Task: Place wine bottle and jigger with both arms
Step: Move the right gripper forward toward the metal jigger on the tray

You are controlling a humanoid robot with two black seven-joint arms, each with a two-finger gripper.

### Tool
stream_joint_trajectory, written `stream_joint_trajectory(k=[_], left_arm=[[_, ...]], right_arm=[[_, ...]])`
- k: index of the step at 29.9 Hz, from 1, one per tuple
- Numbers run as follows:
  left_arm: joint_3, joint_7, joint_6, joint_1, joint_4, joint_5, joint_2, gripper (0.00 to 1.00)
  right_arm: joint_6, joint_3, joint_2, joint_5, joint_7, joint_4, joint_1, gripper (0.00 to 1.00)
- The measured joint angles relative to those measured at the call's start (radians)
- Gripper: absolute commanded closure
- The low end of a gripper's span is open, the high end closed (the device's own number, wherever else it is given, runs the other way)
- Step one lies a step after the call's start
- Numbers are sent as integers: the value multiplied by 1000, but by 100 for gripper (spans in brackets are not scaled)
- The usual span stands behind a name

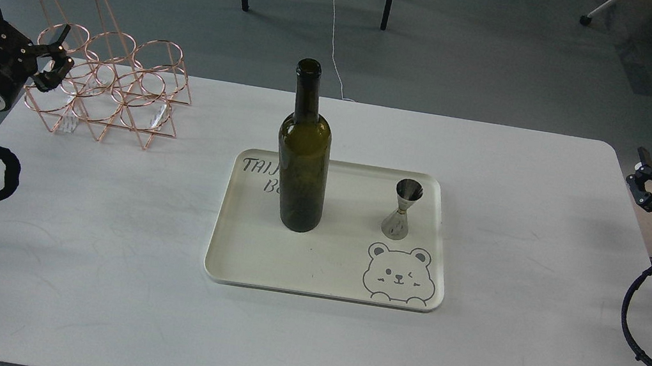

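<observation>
The wine bottle (303, 154), dark olive-green and unlabelled, stands upright on the left half of a cream tray (262, 264). The jigger (402, 210), a small shiny steel hourglass cup, stands upright on the tray's right half, above a printed bear face. My left gripper (55, 60) hovers at the far left by the copper rack, fingers spread, holding nothing. Far to the right, off the table's edge, my right gripper (644, 181) is also open and empty. Both grippers are well away from the tray.
A copper wire bottle rack (111, 86) with several rings and a tall handle stands at the back left of the white table (90, 290). Chair or table legs and cables lie on the floor behind.
</observation>
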Motion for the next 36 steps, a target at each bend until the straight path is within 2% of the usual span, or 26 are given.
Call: stream_joint_trajectory(k=[10, 16, 23, 30, 36], left_arm=[[-1, 1, 6, -4, 0, 0, -2, 1], [6, 0, 5, -7, 0, 2, 0, 1], [17, 0, 19, -6, -10, 10, -9, 1], [1, 0, 11, -15, -7, 10, 4, 1], [4, 3, 10, -45, 1, 11, 19, 2]], right_arm=[[5, -8, -5, -12, -3, 17, 21, 1], [-13, -105, -84, -148, 6, 145, 63, 1], [-158, -136, -266, -429, 25, 463, 51, 1], [-350, -141, -375, -829, 26, 765, -9, 1], [-432, -142, -379, -1200, 29, 853, -47, 1]])
